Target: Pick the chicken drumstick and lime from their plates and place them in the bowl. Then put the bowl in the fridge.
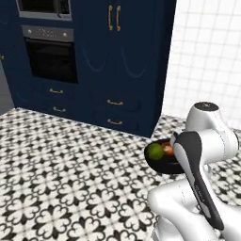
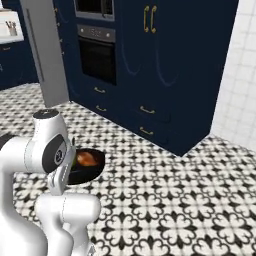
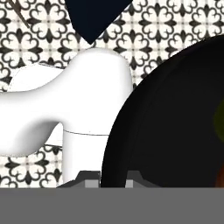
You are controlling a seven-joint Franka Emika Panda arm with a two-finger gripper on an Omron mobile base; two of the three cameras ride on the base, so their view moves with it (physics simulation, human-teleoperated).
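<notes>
Apparently clamped on the rim of the black bowl (image 1: 162, 162), the gripper (image 3: 113, 177) held lime (image 1: 154, 151) and chicken drumstick (image 2: 86, 159) mid-frame above floor, so level carrying toward the fridge (image 2: 47, 55), upper left, mattered.

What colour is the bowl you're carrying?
Glossy black bowl, with the lime inside; clearest in the left base view.

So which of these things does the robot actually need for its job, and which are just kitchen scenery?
Part of the job:
black bowl, held up by the arm
lime, in the bowl
chicken drumstick, in the bowl
grey fridge

Just there:
built-in oven
navy cabinets
patterned floor
</notes>
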